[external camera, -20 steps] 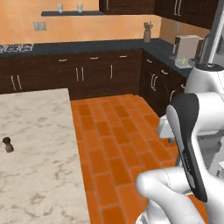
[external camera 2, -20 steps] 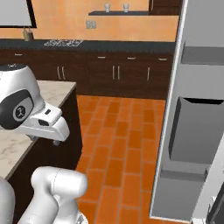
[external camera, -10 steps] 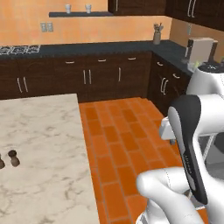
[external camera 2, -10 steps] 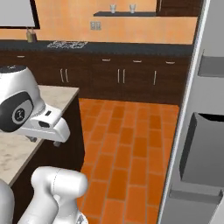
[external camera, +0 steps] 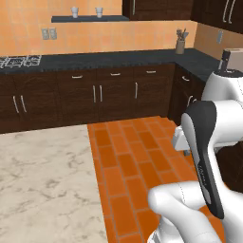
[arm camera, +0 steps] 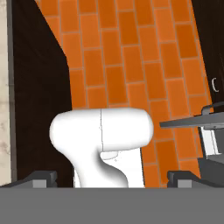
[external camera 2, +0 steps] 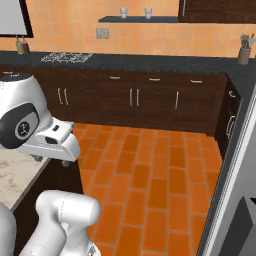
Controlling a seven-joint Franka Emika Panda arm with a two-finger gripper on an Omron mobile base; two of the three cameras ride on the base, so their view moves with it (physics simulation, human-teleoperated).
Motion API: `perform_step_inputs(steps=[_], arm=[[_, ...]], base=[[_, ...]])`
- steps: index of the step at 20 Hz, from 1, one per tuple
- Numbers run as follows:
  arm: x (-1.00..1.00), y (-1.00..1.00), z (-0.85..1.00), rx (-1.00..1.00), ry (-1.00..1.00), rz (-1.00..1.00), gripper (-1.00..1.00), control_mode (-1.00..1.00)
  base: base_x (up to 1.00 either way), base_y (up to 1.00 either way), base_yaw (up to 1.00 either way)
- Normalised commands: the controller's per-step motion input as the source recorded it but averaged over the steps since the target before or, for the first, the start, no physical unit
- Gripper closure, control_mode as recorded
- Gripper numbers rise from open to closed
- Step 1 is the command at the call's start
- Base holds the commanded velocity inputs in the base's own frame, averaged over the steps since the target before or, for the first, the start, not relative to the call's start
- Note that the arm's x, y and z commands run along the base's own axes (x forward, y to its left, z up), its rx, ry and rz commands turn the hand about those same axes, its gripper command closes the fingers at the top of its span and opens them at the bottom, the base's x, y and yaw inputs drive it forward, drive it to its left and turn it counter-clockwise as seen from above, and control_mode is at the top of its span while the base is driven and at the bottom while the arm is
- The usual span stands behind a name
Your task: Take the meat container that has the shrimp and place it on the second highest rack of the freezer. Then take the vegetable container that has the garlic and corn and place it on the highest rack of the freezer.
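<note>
The freezer (external camera 2: 235,180) stood at the right edge of the right base view, where you had only the grey edge of its open door and a dark bin low at the corner; its racks were out of sight, so neither the second highest nor the highest could be checked. Across the last second the whole picture slid: the island counter (external camera: 47,185) with its marble top spread over the lower left of the left base view, the two small dark shakers on it passed out of frame, and the freezer door drew off toward the right edge. That was your base driving forward, not the things moving. My reading is that you were driving away from the freezer to go and find the containers, so the first carry had not begun; neither container showed anywhere.

The claw (arm camera: 112,177) hung with its tips at the full spread and nothing between them, pointing down over the orange brick floor (arm camera: 131,57).

For room, the floor lane between the island counter and the dark cabinets (external camera: 109,92) along the back wall looked open and wide. The tight edges were the island counter's near corner at the arm's left (external camera 2: 30,185) and the freezer door's edge on the right; I would expect a wide swing to risk either.
</note>
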Motion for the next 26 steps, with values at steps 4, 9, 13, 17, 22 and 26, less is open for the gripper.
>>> perform_step_inputs(steps=[4, 9, 13, 17, 22, 26], arm=[[0.00, 0.00, 0.00, 0.00, 0.00, 0.00, -1.00, 1.00], [0.00, 0.00, 0.00, 0.00, 0.00, 0.00, -1.00, 1.00], [0.00, 0.00, 0.00, 0.00, 0.00, 0.00, -1.00, 1.00], [0.00, 0.00, 0.00, 0.00, 0.00, 0.00, -1.00, 1.00], [0.00, 0.00, 0.00, 0.00, 0.00, 0.00, -1.00, 1.00], [0.00, 0.00, 0.00, 0.00, 0.00, 0.00, -1.00, 1.00]], base=[[1.00, 0.00, 0.00], [1.00, -0.14, 0.00], [1.00, -0.21, 0.00], [1.00, -0.24, 0.00], [1.00, -0.35, 0.00], [1.00, -0.51, 0.00]])
